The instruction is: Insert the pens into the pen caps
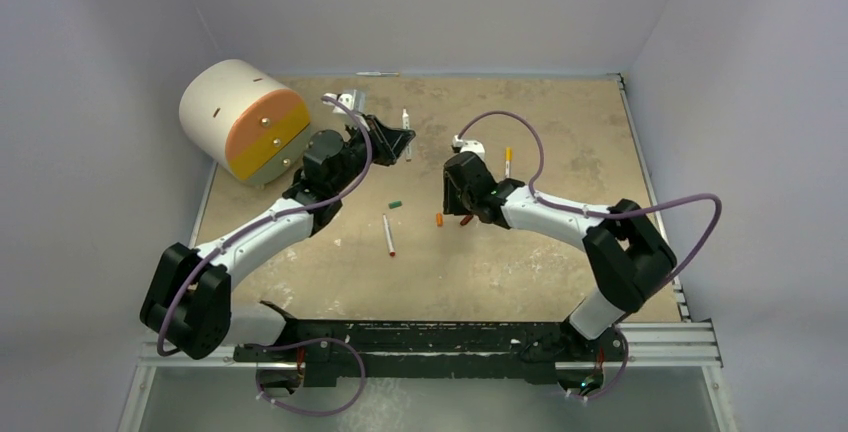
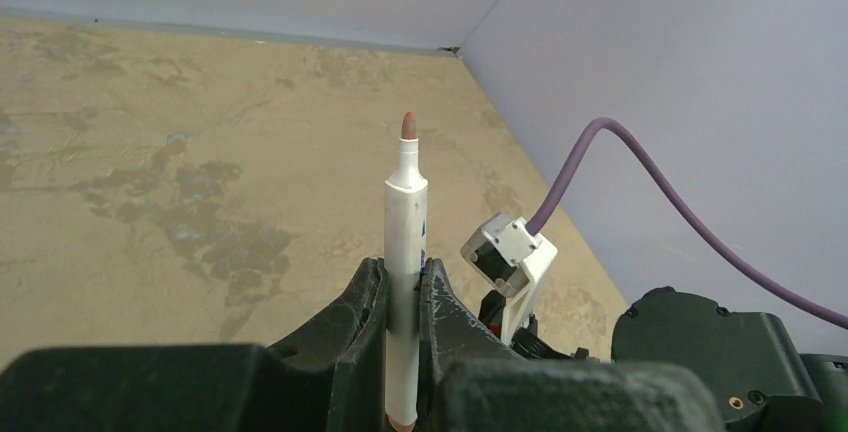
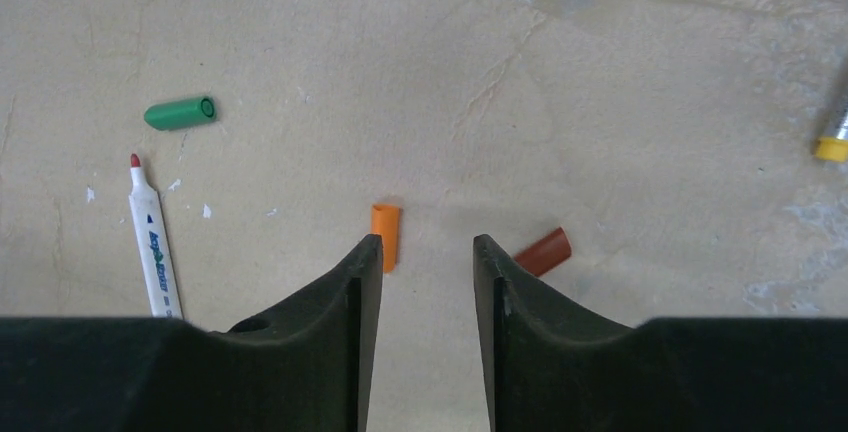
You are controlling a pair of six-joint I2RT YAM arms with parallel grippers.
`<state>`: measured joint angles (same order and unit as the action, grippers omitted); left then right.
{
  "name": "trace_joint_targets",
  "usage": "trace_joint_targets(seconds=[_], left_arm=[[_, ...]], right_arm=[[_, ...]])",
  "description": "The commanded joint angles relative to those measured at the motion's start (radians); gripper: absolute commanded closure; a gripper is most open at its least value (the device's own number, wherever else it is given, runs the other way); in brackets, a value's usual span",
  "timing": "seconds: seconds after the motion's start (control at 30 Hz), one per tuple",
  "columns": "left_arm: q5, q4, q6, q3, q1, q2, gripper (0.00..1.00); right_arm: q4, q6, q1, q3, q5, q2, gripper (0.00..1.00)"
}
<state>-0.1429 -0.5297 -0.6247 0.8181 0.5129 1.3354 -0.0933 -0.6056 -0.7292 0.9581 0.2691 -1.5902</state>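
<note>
We are viewing the left gripper (image 2: 402, 274) clamping a brown-tipped pen (image 2: 406, 212); the right gripper (image 3: 427, 252), jaws apart, is hovering between the orange cap (image 3: 385, 235) and dark red cap (image 3: 543, 251) on the table (image 3: 600, 72), green cap (image 3: 180, 113) lying apart.

Bright, even light; soft shadows.

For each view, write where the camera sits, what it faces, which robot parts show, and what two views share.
Top external: high behind the robot, looking down on the table; left arm, left hand, right arm, right hand show.
Left wrist: on the left arm, looking along its fingers, shut on a brown-tipped pen, toward the far corner.
Right wrist: on the right arm, looking down between its open fingers at orange cap and dark red cap.
Shared: top and right wrist show the green cap.
</note>
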Motion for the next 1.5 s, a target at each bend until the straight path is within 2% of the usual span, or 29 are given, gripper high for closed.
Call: trace_joint_targets(seconds=[0.0, 0.13, 0.23, 0.3, 0.43, 0.5, 0.6, 0.7, 0.8, 0.9, 1.03, 1.1, 1.17, 1.2, 1.47], left_arm=[[0.048, 0.015, 0.042, -0.008, 0.003, -0.039, 1.00], [0.071, 0.021, 0.041, -0.005, 0.003, -0.033, 1.00], [0.083, 0.024, 0.035, -0.002, 0.003, -0.022, 1.00], [0.083, 0.026, 0.032, -0.001, 0.003, -0.017, 1.00], [0.102, 0.031, 0.021, 0.000, 0.003, -0.024, 1.00], [0.137, 0.046, 0.015, 0.001, 0.003, -0.038, 1.00], [0.224, 0.175, -0.008, 0.045, -0.014, -0.047, 1.00], [0.249, 0.242, -0.063, 0.065, -0.069, -0.060, 1.00], [0.234, 0.263, -0.107, 0.055, -0.122, -0.096, 1.00], [0.257, 0.315, -0.096, 0.066, -0.134, -0.120, 1.00], [0.297, 0.373, -0.092, 0.075, -0.144, -0.142, 1.00], [0.303, 0.389, -0.091, 0.080, -0.150, -0.148, 1.00], [0.307, 0.405, -0.090, 0.086, -0.156, -0.151, 1.00], [0.306, 0.408, -0.090, 0.086, -0.158, -0.152, 1.00], [0.308, 0.420, -0.090, 0.082, -0.163, -0.168, 1.00]], right_arm=[[0.032, 0.035, -0.016, 0.056, -0.019, -0.041, 0.64], [0.040, 0.037, -0.039, 0.054, -0.022, -0.058, 0.85], [0.057, 0.041, -0.052, 0.054, -0.034, -0.060, 0.93], [0.064, 0.042, -0.057, 0.059, -0.042, -0.063, 0.90], [0.135, 0.086, -0.065, 0.060, -0.087, -0.066, 0.71], [0.225, 0.142, -0.070, 0.058, -0.122, -0.068, 0.64], [0.371, 0.254, -0.070, 0.045, -0.152, -0.080, 0.44], [0.466, 0.348, -0.070, 0.058, -0.167, -0.108, 0.37], [0.517, 0.414, -0.070, 0.093, -0.201, -0.159, 0.38], [0.436, 0.412, -0.071, 0.180, -0.199, -0.234, 0.55], [0.413, 0.386, -0.099, 0.238, -0.195, -0.295, 0.63], [0.416, 0.383, -0.119, 0.261, -0.177, -0.319, 0.58], [0.380, 0.377, -0.138, 0.304, -0.147, -0.354, 0.44], [0.352, 0.369, -0.148, 0.329, -0.120, -0.372, 0.40], [0.165, 0.241, -0.172, 0.419, 0.036, -0.453, 0.37]])
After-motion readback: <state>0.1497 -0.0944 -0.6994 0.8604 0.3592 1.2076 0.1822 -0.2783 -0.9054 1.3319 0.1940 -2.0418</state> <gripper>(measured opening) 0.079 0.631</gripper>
